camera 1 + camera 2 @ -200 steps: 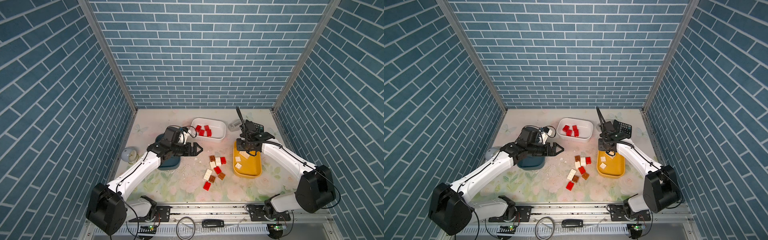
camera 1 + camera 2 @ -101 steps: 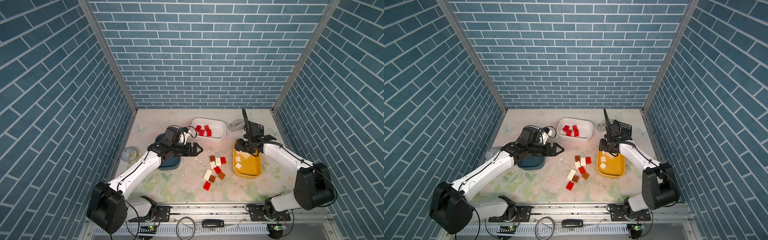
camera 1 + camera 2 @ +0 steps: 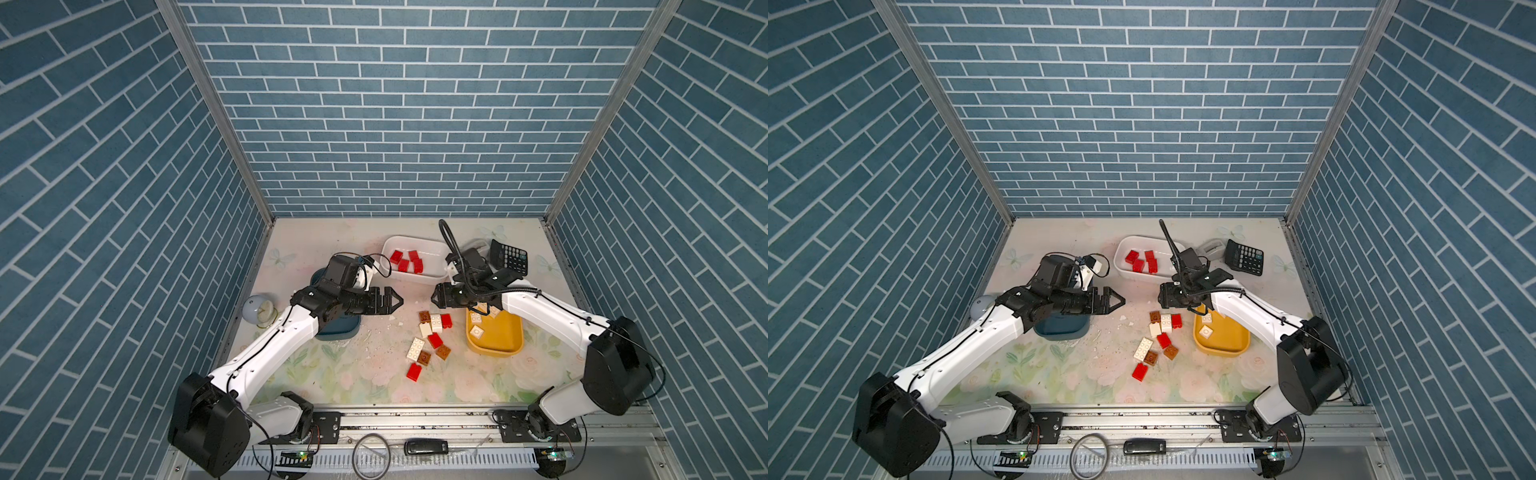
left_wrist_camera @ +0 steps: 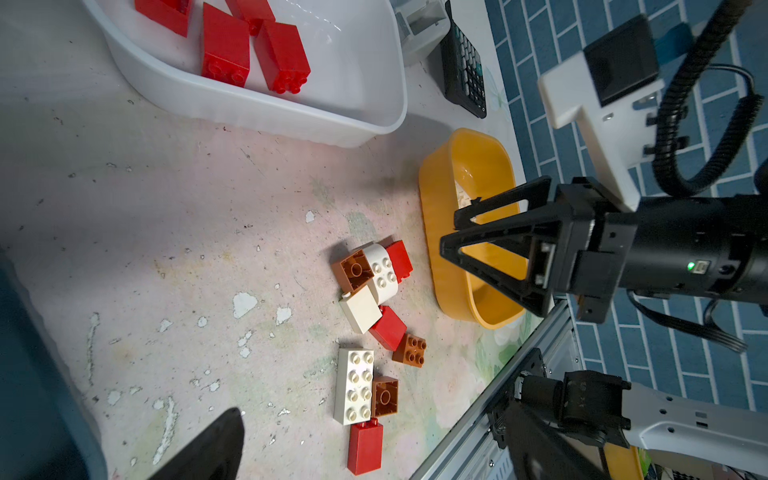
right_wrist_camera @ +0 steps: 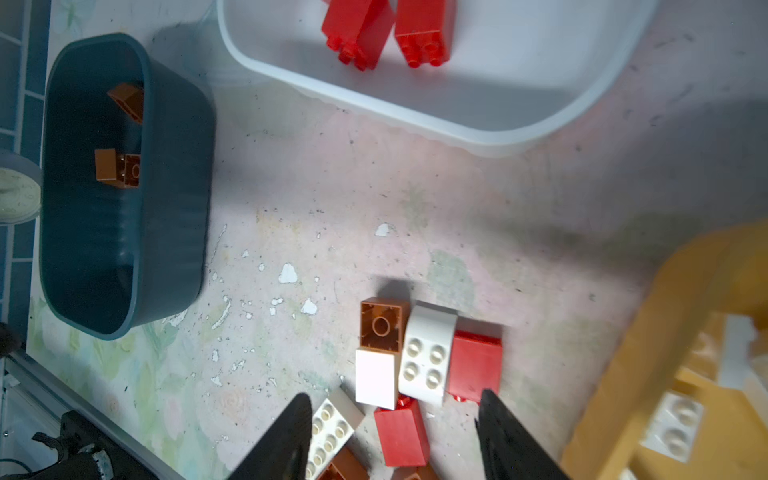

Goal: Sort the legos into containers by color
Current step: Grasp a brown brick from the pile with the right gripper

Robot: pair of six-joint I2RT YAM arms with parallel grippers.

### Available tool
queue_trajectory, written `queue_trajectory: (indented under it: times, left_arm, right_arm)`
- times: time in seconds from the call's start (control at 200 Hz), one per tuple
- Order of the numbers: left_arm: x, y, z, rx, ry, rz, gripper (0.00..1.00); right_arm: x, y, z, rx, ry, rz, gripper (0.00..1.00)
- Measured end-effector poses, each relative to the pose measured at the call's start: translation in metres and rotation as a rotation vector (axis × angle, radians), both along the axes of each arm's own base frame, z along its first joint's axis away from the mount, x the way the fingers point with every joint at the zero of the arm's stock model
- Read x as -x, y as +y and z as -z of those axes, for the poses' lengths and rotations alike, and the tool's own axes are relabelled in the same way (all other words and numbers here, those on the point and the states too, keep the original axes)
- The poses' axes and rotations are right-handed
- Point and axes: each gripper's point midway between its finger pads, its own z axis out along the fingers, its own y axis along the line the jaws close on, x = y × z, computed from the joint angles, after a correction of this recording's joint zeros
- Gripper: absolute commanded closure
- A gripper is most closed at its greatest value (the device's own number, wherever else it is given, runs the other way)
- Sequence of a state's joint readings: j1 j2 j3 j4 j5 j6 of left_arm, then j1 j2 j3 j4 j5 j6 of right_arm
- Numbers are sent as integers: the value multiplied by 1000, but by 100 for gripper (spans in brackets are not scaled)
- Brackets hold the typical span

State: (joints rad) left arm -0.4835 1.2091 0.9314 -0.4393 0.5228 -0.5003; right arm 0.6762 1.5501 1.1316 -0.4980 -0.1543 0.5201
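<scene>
Red, brown and white bricks clustered on the counter between teal tub and yellow tub, the long white brick studs up, lengthwise front to back; left end effector and right end effector hover just behind, both spread apart, empty

I see nine loose bricks, red, brown and white, between the teal tub and yellow tub. Red bricks sit in the white tub, brown bricks in teal, white bricks in yellow.
</scene>
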Motion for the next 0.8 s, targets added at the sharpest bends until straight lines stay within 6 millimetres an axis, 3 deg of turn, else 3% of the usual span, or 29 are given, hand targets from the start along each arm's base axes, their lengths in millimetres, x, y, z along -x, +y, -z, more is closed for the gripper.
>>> queue_trajectory:
  times: [0.155, 0.375, 0.54, 0.8]
  left_arm:
    - [3, 3, -3, 0, -9, -5, 0]
    - [6, 6, -2, -3, -3, -10, 0]
    - [7, 8, -3, -7, -3, -14, 0]
    - [12, 13, 1, -11, 2, -19, 0]
  right_arm:
    - [2, 21, 31, 65, 39, -42, 35]
    - [-3, 35, 70, 164, 68, -68, 40]
    - [-7, 44, 83, 204, 59, -93, 46]
    - [2, 53, 93, 248, 52, -145, 56]
